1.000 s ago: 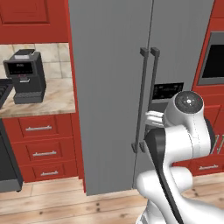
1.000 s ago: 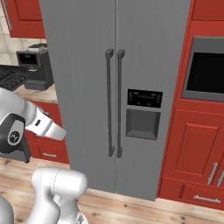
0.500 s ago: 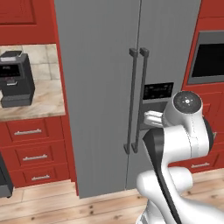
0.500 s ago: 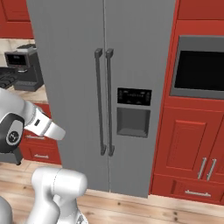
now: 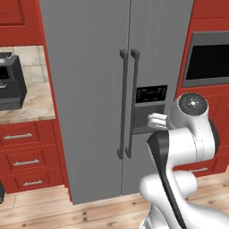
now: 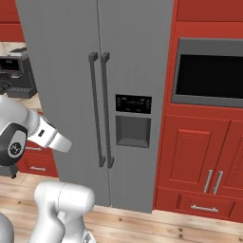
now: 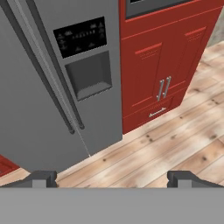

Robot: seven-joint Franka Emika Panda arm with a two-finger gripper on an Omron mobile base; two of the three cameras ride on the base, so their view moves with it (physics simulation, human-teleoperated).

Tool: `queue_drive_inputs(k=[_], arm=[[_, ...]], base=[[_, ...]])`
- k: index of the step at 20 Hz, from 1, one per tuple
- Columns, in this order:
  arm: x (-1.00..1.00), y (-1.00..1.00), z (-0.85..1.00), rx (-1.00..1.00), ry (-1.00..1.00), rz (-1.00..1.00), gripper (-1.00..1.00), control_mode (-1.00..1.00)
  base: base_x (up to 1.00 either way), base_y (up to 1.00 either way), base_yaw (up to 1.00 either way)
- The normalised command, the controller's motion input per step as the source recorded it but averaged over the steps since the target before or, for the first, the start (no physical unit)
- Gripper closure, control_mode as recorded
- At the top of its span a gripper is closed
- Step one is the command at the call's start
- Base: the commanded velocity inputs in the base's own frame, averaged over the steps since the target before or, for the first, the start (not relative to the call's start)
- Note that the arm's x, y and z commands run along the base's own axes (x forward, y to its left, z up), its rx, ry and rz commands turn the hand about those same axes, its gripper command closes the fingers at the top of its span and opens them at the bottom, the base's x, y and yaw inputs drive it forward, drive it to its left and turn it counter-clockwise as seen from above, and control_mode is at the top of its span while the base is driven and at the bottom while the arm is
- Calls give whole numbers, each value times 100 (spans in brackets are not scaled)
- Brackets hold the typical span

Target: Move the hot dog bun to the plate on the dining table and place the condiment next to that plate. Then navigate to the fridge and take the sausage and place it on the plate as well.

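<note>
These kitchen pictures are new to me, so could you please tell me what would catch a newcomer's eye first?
The tall grey steel fridge dominates, with both doors shut, twin vertical bar handles at its centre and a dark dispenser panel on the right-hand door. Red cabinets flank it, with a built-in oven to its right and a black coffee machine on the counter to its left. The open end effector holds nothing.

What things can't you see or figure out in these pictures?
- Inside the fridge: both doors are shut in every view, so any sausage within is hidden.
- Fridge top: cut off by the upper edge of both base views.
- Dispenser panel: its markings are too small to read.
- Coffee machine: cut by the left edge of the left base view.
- Oven: cut by the right edge of the right base view.
</note>
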Motion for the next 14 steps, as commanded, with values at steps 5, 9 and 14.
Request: queue_drive_inputs(k=[5, 9, 14], arm=[[0, 0, 0, 0, 0, 0, -100, 100], [0, 0, 0, 0, 0, 0, -100, 100], [0, 0, 0, 0, 0, 0, -100, 100]], base=[[3, -3, 0], [18, 0, 0], [30, 0, 0]])
